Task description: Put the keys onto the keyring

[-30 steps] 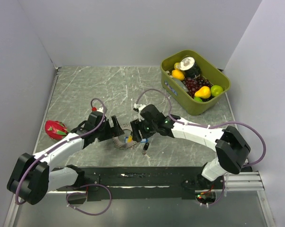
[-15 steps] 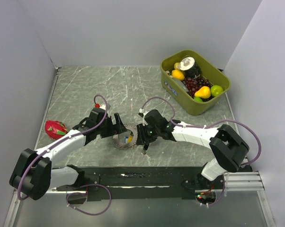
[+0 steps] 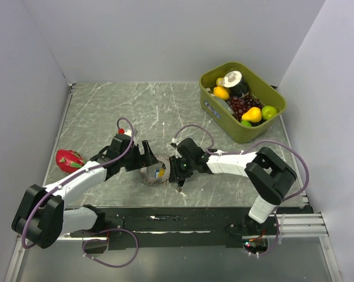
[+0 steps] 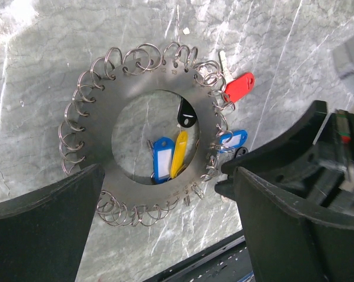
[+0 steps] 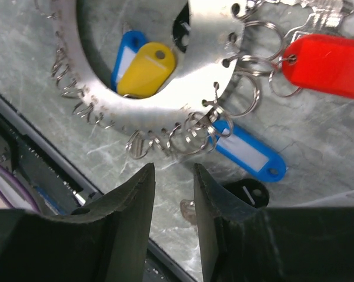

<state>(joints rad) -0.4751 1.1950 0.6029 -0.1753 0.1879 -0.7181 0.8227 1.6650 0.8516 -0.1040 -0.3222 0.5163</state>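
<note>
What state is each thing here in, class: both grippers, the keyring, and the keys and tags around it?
keyring: flat on the table.
left gripper: open wide, either side of the keyring.
right gripper: open, only a slim gap.
red key: hooked on a rim loop.
blue key: at the rim loops, seemingly hooked.
outer black key: loose on the table, off the ring.
yellow tag: lying unhooked inside the ring's hole.

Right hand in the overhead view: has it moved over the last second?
Yes. The right hand has slid nearer the black strip at the table's near edge.
</note>
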